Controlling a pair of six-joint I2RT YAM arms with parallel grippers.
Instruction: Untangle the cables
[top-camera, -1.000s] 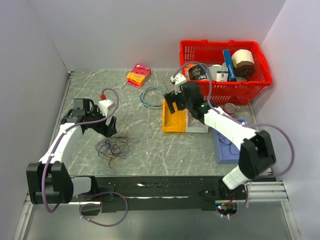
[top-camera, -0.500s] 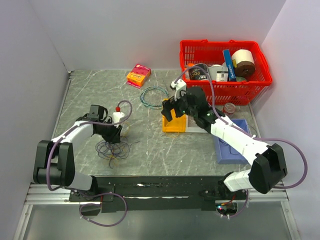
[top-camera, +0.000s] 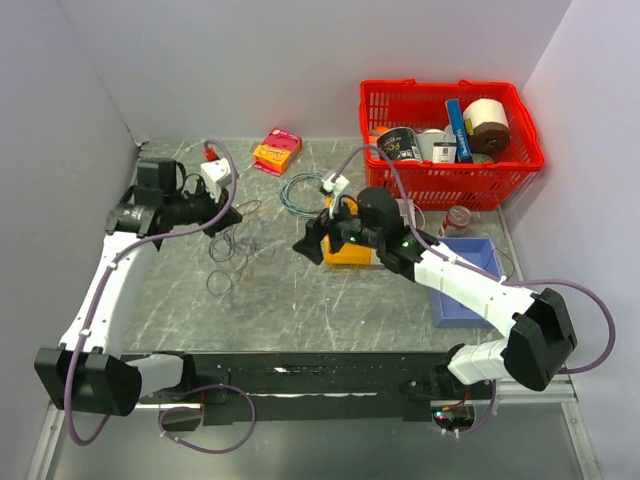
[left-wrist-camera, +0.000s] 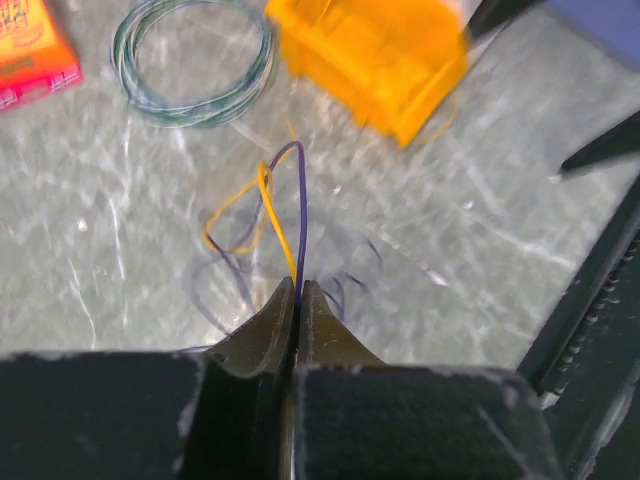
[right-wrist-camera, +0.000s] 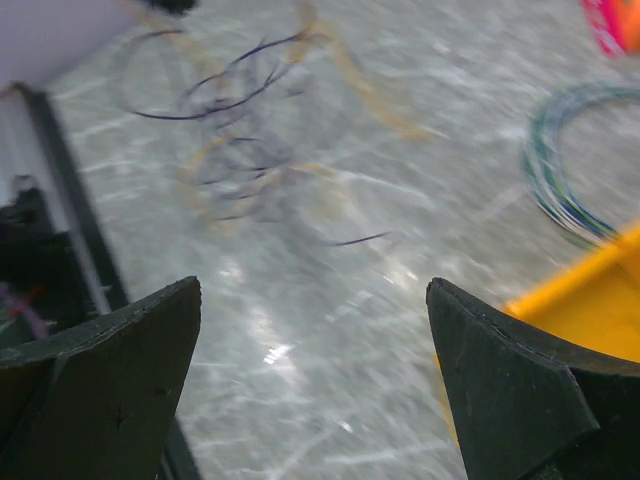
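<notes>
Holding two strands pinched in my left gripper (left-wrist-camera: 298, 290), I read this as the first pull of the untangling. The wrist view shows its jaws clenched tight on a yellow and a dark purple strand of the cables (top-camera: 232, 262), and the two rise in a loop from the fingertips toward twelve o'clock in that view. From overhead, the rest of the bunch is up in the air, left of the middle, hanging from the left gripper toward six o'clock. The blue-green wire coil (top-camera: 303, 190) sits near it at about one o'clock and, as far as I can tell, is not mixed in. My right gripper (top-camera: 312, 243) hangs at three o'clock of the bunch, just beside the yellow bin (top-camera: 352, 252), with its jaws spread wide and nothing in them. Its own camera looks across bare table at the blurred tangle, well apart from the fingers. Most strands are not yet separated, so I judge the job barely begun. The next move calls for bringing the right gripper across toward nine o'clock and to the hanging bunch, closing it on strands of another colour, then drawing the left pair away toward ten o'clock. I would pull slowly, since wire this floppy may drag the whole lump along or slip from the jaws
</notes>
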